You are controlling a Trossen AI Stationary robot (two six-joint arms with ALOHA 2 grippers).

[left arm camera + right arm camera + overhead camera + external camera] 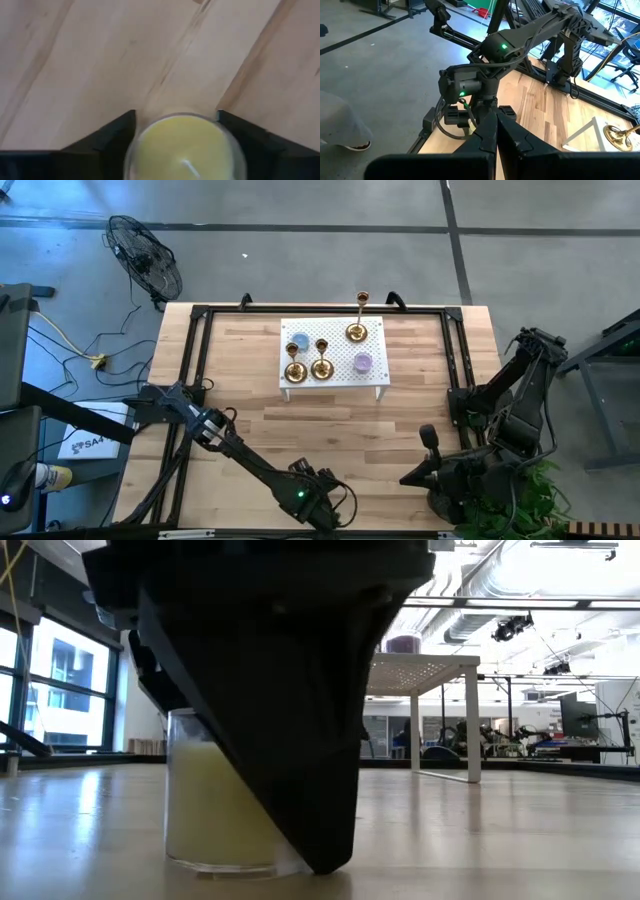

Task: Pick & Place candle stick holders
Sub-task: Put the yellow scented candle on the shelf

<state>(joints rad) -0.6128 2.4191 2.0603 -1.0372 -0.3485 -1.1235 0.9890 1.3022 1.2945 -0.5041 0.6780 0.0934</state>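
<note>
Wooden table (400, 440) bears a white stand (372, 385) with shiny gold candle stick holders (321, 367).

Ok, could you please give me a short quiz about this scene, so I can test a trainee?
1. How many gold candle stick holders stand on the white stand?
2. True or false: the right gripper hangs over the white stand.
3. What is at the left gripper? A) a yellow candle in a glass jar B) a purple candle C) a gold holder

Key: 1. Three. 2. False; it waits at the table's right side. 3. A, the yellow candle, standing on the table.
</note>
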